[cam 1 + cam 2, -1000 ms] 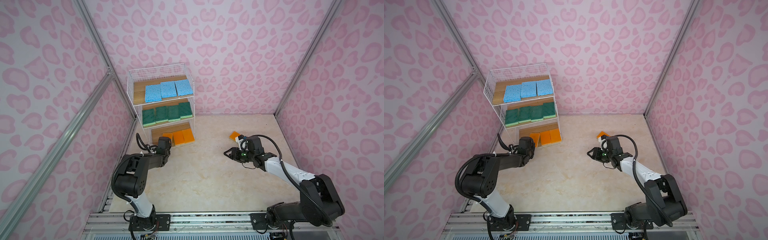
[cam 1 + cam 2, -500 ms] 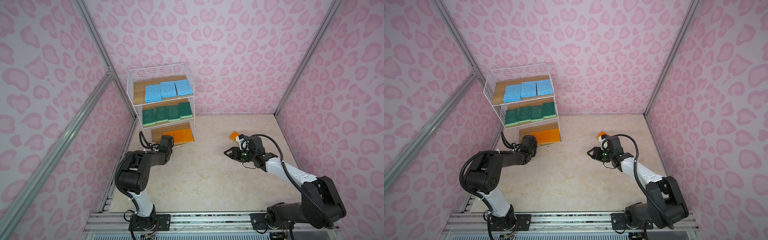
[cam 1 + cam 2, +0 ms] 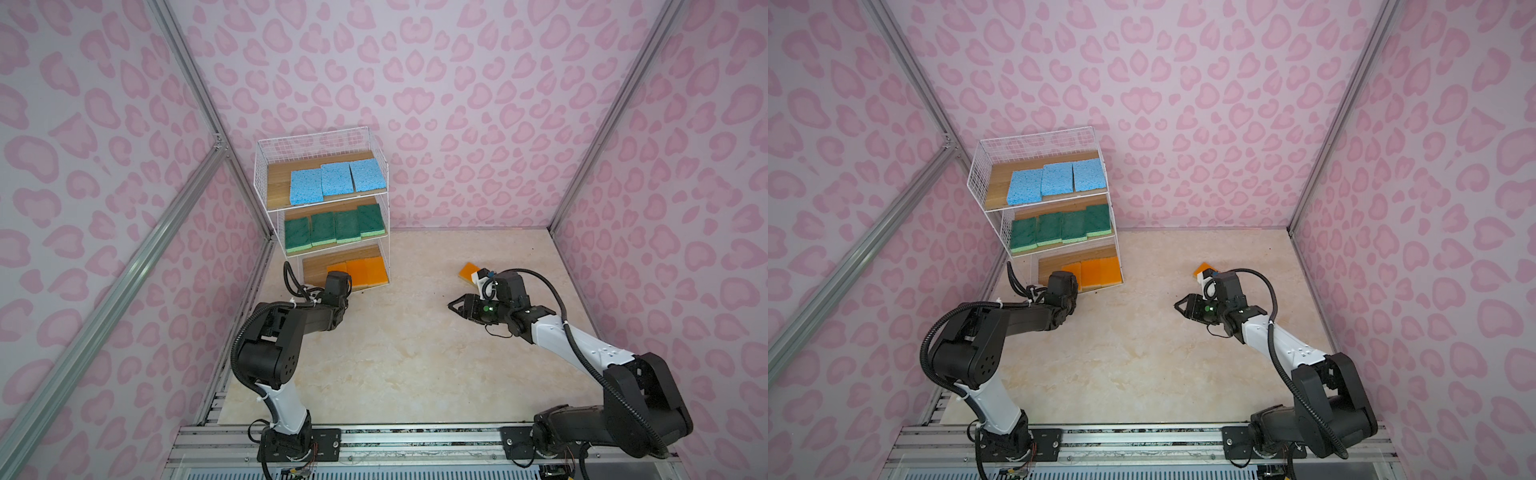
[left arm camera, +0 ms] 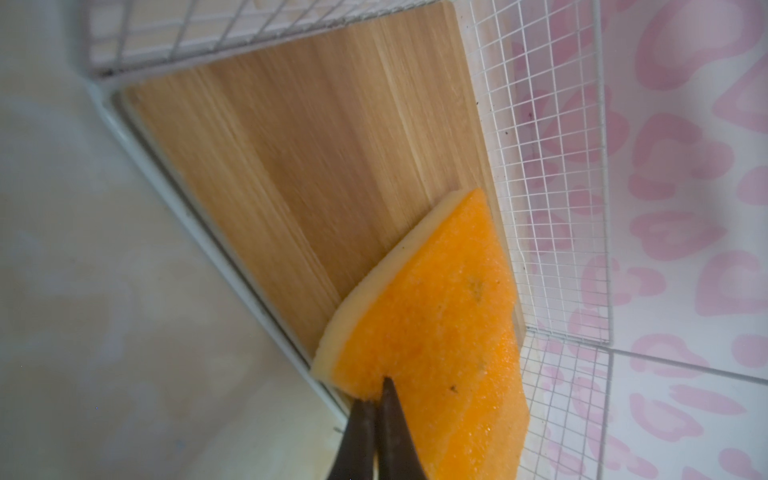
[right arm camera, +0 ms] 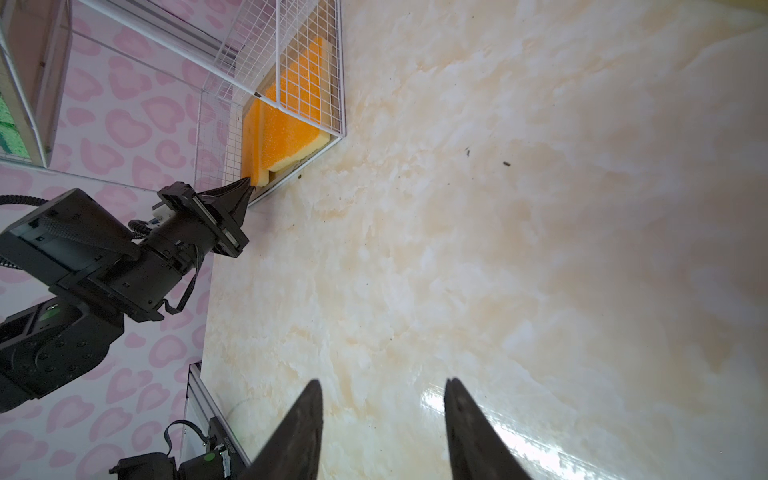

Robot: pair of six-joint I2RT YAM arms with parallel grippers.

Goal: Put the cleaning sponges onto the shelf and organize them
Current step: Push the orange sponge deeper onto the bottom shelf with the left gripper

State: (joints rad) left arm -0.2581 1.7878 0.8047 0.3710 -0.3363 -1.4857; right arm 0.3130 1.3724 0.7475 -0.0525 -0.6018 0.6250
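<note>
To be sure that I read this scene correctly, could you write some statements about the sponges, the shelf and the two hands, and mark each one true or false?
1. Three blue sponges lie on the top board of the shelf. True.
2. The middle board holds five green sponges. False: it holds four.
3. The right hand grips a sponge. False: it is open and empty, above the table.
4. The left hand is shut, its tips touching a shelved orange sponge on the bottom board. True.
5. Every orange sponge is on the shelf. False: a stray orange sponge lies on the table beside the right arm.
</note>
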